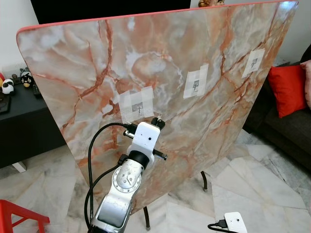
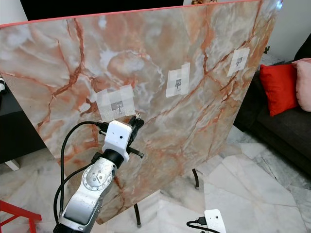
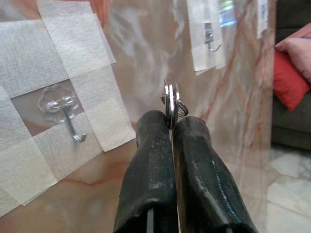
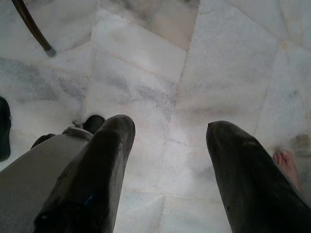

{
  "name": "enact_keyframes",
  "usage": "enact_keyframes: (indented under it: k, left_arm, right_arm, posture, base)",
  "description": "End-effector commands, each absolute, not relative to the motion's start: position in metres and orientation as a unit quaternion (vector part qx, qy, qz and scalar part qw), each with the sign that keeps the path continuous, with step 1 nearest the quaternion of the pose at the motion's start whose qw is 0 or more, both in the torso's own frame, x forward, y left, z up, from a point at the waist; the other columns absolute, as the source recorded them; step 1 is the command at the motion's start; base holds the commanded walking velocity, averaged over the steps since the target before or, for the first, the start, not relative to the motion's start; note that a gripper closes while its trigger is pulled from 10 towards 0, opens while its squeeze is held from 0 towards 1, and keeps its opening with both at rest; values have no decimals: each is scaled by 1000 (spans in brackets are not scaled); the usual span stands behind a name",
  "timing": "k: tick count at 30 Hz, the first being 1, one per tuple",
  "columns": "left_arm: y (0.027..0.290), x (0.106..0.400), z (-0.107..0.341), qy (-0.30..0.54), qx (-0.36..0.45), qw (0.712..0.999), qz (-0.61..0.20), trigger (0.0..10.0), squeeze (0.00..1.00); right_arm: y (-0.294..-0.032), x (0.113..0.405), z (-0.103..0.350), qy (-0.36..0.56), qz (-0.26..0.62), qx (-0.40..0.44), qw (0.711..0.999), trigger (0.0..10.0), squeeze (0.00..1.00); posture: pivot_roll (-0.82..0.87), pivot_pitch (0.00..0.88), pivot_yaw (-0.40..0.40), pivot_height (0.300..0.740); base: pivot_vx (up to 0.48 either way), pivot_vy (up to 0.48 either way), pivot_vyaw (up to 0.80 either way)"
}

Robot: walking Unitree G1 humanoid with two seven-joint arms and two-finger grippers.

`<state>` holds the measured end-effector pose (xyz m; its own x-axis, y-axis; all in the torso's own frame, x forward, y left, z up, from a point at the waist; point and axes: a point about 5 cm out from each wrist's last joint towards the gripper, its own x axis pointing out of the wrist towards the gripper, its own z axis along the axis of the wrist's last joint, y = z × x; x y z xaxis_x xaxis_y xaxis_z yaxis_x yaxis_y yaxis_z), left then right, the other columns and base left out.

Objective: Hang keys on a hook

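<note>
Keys on a thin silver metal ring (image 3: 171,99) sit pinched tight between the black fingers of the left gripper (image 3: 172,127), close to a clear plastic hook (image 3: 65,111) taped on the tilted orange marble board (image 1: 87,53). The right gripper (image 4: 170,131) hangs wide open and empty over the white marble floor (image 4: 218,58).

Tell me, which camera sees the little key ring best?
The left wrist view: the key ring sits close up, pinched in the left end effector. The eye views show it tiny by the taped hook; the right wrist view faces the floor.

Red cushion (image 1: 287,88) on dark sofa (image 1: 286,131)
</note>
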<state>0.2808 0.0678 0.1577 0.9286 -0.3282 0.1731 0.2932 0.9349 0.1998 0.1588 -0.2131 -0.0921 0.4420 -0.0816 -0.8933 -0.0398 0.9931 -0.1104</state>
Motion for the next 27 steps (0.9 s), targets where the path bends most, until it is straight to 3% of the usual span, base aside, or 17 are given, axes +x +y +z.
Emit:
enact_keyframes:
  k: [1,11,27]
  left_arm:
    - [68,285,159,-99,91,980,-148,10000,0]
    - [80,289,158,-85,97,989,-72,10000,0]
    - [89,281,154,-77,69,993,-56,10000,0]
  right_arm:
    - [-214,158,-92,528,-15,-60,847,10000,0]
    - [-214,157,-92,529,-15,-59,847,10000,0]
    - [-215,159,-92,528,-14,-61,847,10000,0]
  posture:
    - [47,0,-78,740]
    - [48,0,-78,740]
    - [51,0,-84,740]
  base:
    - [0,0,0]
    - [0,0,0]
    - [0,0,0]
